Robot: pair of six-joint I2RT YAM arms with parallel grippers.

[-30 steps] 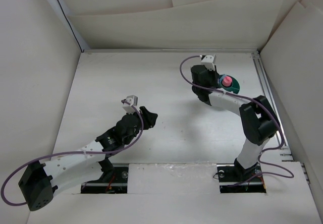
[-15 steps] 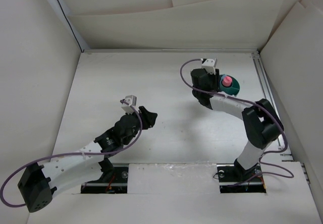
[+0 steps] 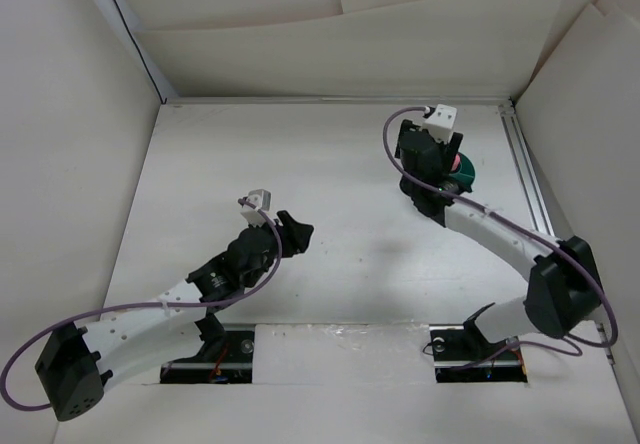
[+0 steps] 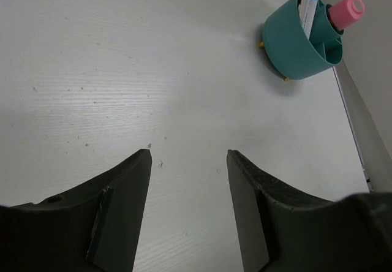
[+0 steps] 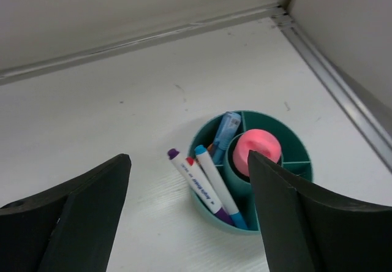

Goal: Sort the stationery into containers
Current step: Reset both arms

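Note:
The teal cup [image 5: 270, 114] stands by the right rail on the table. Its centre well holds a pink marker [image 5: 256, 151]. A light blue marker [image 5: 225, 132] leans in a side section. Two thin white pens [image 5: 201, 183] lean out over the near rim, with a red tip showing between them. My right gripper [image 5: 188, 157] hovers above the cup, open, with nothing in its jaws. In the top view it covers most of the cup [image 3: 465, 174]. My left gripper [image 4: 188, 154] is open and empty over bare table, far from the cup [image 4: 294, 45] at the upper right.
A metal rail [image 5: 343, 88] runs along the table's right side close behind the cup. White walls [image 3: 100, 144] enclose the table on the left, back and right. The left gripper [image 3: 296, 232] hangs near the table's middle.
The right gripper opened wide and shifted right, now over the cup and hiding most of the pink marker from above. The left jaws spread a little; the left arm stayed put.

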